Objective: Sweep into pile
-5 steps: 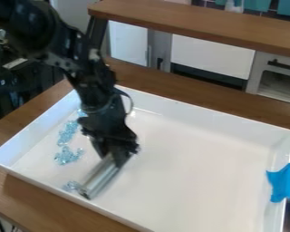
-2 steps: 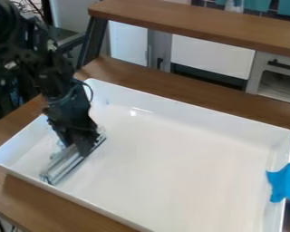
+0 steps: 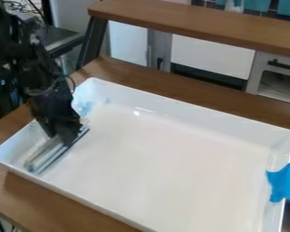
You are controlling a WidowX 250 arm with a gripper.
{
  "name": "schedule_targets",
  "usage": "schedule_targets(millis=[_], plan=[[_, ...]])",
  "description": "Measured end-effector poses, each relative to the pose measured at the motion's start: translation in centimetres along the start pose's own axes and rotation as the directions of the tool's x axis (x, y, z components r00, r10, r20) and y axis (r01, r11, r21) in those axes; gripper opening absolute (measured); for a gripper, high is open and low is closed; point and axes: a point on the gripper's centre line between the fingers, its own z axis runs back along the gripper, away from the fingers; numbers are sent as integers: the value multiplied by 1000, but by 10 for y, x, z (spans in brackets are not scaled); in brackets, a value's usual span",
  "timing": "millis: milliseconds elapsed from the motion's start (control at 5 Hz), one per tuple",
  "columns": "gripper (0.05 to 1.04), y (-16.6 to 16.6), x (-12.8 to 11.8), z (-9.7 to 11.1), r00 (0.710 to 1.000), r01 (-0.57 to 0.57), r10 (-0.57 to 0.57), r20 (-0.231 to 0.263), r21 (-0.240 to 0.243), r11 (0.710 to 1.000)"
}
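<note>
The black gripper (image 3: pixel 64 138) hangs low over the left end of the white tray (image 3: pixel 159 158), shut on a long silvery sweeping tool (image 3: pixel 50 155). The tool lies slanted near the tray floor, one end toward the front-left wall and the other toward the back. Light blue pieces (image 3: pixel 84 107) show in the back-left corner, just behind the gripper. Whatever lies between the tool and the left wall is mostly hidden by the arm and tool.
Something blue and crumpled hangs over the tray's right wall. A raised wooden shelf (image 3: pixel 195 26) runs behind the tray, above the wooden table (image 3: pixel 32 199). Dark equipment stands at the left behind the arm.
The gripper and its tool have moved left across the tray toward the left wall. The blue pieces seen earlier left of the tool are now largely covered, with some visible in the back-left corner.
</note>
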Motion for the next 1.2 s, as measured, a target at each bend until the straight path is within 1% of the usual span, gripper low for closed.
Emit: schedule_targets(millis=[200, 400, 600, 800, 1000, 1200], plan=[[362, 6, 6, -1, 1000, 2, -2, -3, 28, 1000], [362, 14, 5, 0, 1000, -15, 16, -12, 36, 999], [362, -7, 3, 10, 998, -42, 40, -57, -47, 998], [362, -44, 32, 43, 995, -91, 87, -38, -129, 987], [362, -83, 57, 69, 990, -139, 131, -56, -173, 975], [362, -132, 78, 85, 987, -156, 146, -67, -193, 969]])
